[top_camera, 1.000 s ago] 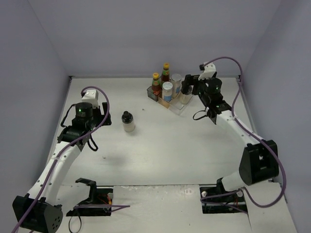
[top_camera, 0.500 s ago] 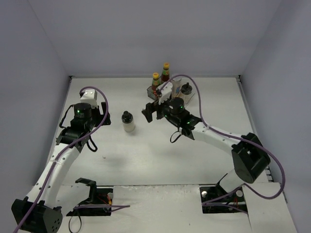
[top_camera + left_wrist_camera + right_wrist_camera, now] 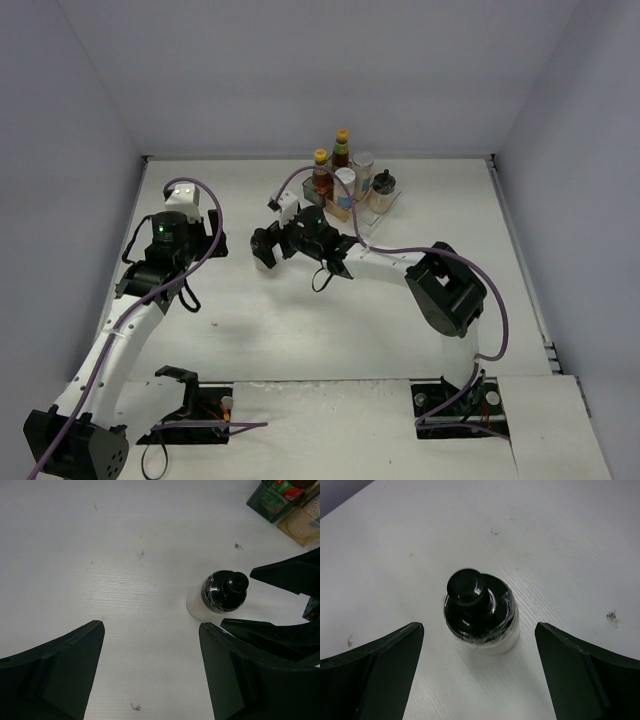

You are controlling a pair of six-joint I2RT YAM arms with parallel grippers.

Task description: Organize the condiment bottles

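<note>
A short black-topped jar [image 3: 480,612] with a white body stands alone on the table. My right gripper [image 3: 477,627] is open, with one finger on each side of the jar and not touching it. In the top view the right gripper [image 3: 265,247] largely covers the jar. My left gripper [image 3: 151,626] is open and empty, just left of the jar [image 3: 222,592]; it also shows in the top view [image 3: 212,240]. Two sauce bottles [image 3: 321,172], two silver-lidded shakers [image 3: 362,166] and another black-topped jar [image 3: 383,185] stand on the stepped rack [image 3: 372,210].
The right arm's fingers [image 3: 287,572] reach in beside the jar in the left wrist view. The rack's smoky corner [image 3: 270,502] shows at that view's top right. The right arm [image 3: 390,262] stretches across the middle of the table. Walls close in the table's sides and back.
My right arm has swung from the rack leftward across the table and now has its open fingers around the lone jar. The left arm has barely moved.
</note>
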